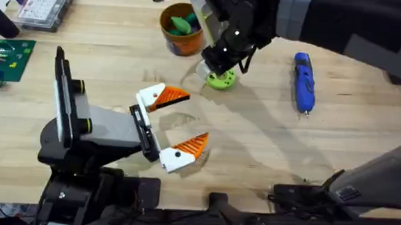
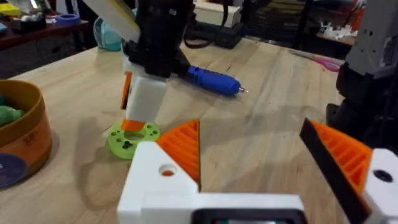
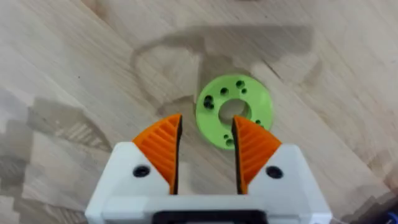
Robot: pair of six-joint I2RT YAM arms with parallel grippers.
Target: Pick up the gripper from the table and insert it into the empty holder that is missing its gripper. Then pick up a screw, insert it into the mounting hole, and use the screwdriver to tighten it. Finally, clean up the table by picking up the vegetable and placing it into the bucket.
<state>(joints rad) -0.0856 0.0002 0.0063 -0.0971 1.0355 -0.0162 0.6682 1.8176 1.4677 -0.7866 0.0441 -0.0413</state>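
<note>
No readable writing anywhere; the orange bucket (image 1: pixel 180 29) has a dark round sticker low on its side in the left wrist view, but it's too blurry to make out.

Tabletop (image 1: pixel 268 151) is pale wood with visible grain. The bucket sits around 12 o'clock on it with something green inside (image 1: pixel 183 24). The screwdriver (image 1: pixel 303 80) is a glossy blue pen shape with a thin metal bit, lying flat out at about 2 o'clock, bit pointing toward the near edge.

Just below the bucket lies a flat lime-green disc (image 1: pixel 221 79), plastic-looking, with a big centre hole and a ring of smaller holes.

The right arm reaches across from the right side, big and dark, its wrist bent down. The right gripper (image 3: pixel 205 149) hangs right over the disc, white fingers with orange ribbed pads, held a little apart with nothing between them.

The left arm is folded low near 7 o'clock, and the left gripper (image 1: pixel 177 128) is spread wide and empty, pointing toward the centre of the tabletop.

A clear compartment box (image 1: pixel 45 5) sits at 10 o'clock, and a green board (image 1: pixel 5 55) lies below it.
</note>
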